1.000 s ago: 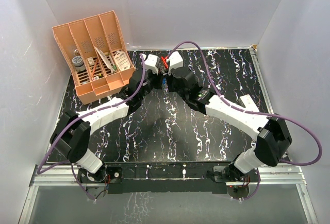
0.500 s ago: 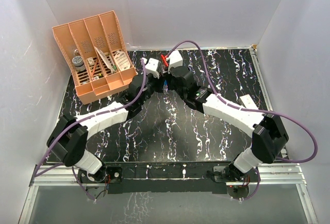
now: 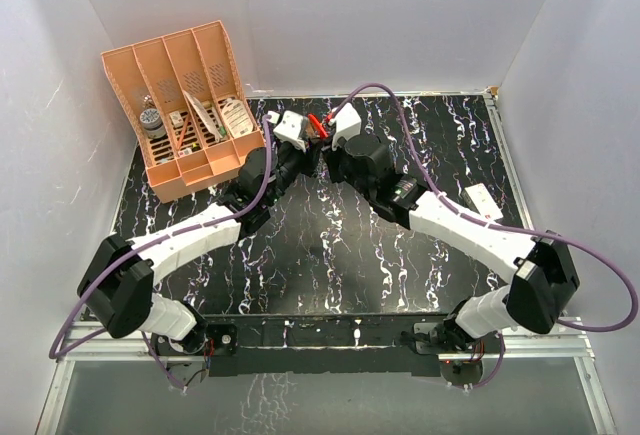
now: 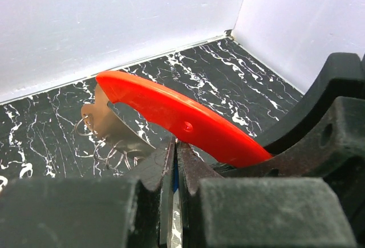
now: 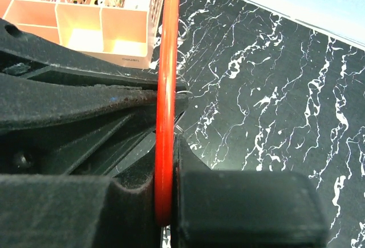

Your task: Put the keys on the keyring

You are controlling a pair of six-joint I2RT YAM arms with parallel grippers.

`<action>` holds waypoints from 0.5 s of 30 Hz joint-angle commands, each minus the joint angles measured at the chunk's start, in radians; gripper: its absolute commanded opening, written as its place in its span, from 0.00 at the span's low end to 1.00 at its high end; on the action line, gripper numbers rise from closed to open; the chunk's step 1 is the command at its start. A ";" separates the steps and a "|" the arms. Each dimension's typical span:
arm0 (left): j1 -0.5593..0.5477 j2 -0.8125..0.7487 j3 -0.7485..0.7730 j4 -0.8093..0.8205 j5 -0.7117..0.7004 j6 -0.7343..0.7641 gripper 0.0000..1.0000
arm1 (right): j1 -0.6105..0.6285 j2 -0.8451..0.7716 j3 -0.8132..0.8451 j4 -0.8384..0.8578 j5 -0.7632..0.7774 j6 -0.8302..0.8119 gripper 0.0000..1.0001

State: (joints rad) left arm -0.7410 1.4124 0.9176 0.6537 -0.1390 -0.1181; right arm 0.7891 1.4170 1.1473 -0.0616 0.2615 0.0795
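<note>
Bright even light, foregrounds blurred (wrist views)

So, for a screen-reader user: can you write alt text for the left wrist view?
A red keyring slants across the frame, its lower end in the right gripper. Beneath, the shut left gripper pinches a key, seen edge-on.

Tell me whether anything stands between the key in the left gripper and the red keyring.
Nothing visible does. The key, pinched in the left gripper, sits right beside the red keyring, which the right gripper clamps.
</note>
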 commanded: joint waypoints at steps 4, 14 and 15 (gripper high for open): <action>0.022 -0.073 -0.041 0.013 0.010 0.013 0.00 | -0.013 -0.086 0.005 0.015 -0.019 -0.017 0.00; 0.043 -0.119 -0.108 0.025 0.004 -0.004 0.00 | -0.093 -0.105 0.009 0.002 -0.070 -0.026 0.00; 0.045 -0.120 -0.110 0.026 0.004 -0.003 0.00 | -0.100 -0.107 0.007 0.005 -0.083 -0.026 0.00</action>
State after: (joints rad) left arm -0.7044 1.3407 0.8177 0.6537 -0.1318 -0.1162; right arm 0.7158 1.3582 1.1469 -0.1146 0.2165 0.0715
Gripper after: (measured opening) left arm 0.008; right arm 0.007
